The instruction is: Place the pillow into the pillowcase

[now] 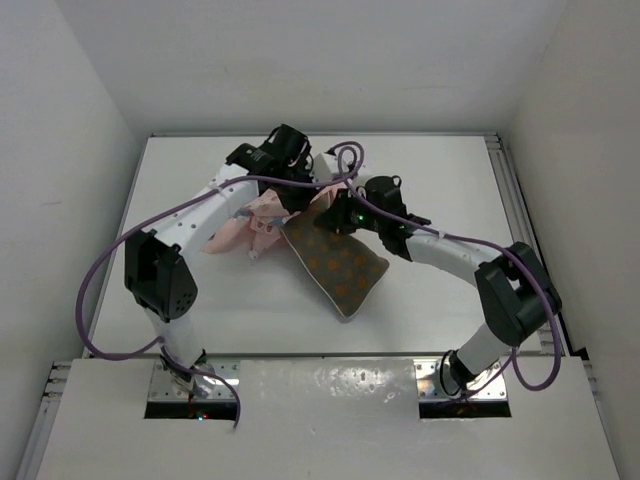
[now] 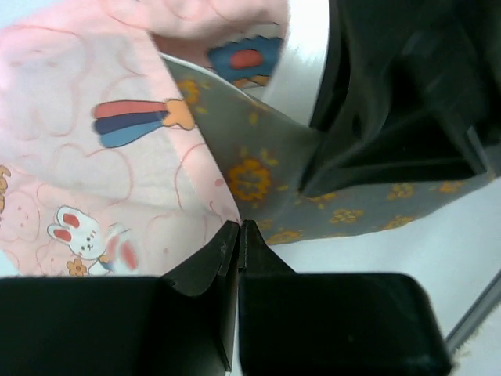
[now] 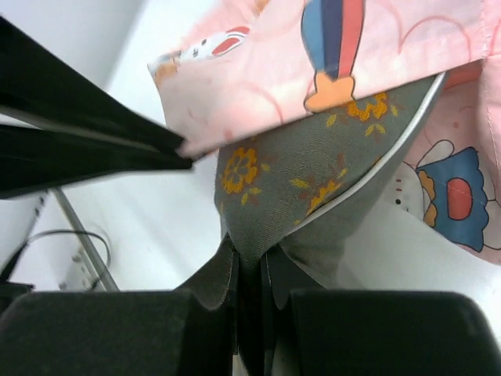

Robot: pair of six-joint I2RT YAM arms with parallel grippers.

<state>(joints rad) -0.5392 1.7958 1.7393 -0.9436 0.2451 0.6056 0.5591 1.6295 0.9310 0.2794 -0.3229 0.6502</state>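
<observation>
Poking into pillowcase (image 1: 245, 228), pillow (image 1: 340, 265) corner only

White arms (image 1: 195, 212), black joints (image 1: 160, 278), purple cables (image 1: 84, 300).

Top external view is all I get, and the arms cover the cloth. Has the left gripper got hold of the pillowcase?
Observer: Yes. In the left wrist view the left gripper is shut on an edge of the pillowcase.
Operator: And the right one?
Observer: The right gripper is shut on a fold of the pillow.
Operator: Is that fold covered by the case?
Observer: No. The right wrist view shows pink cloth lying over the pillow just beyond the held fold, which is itself bare.
</observation>
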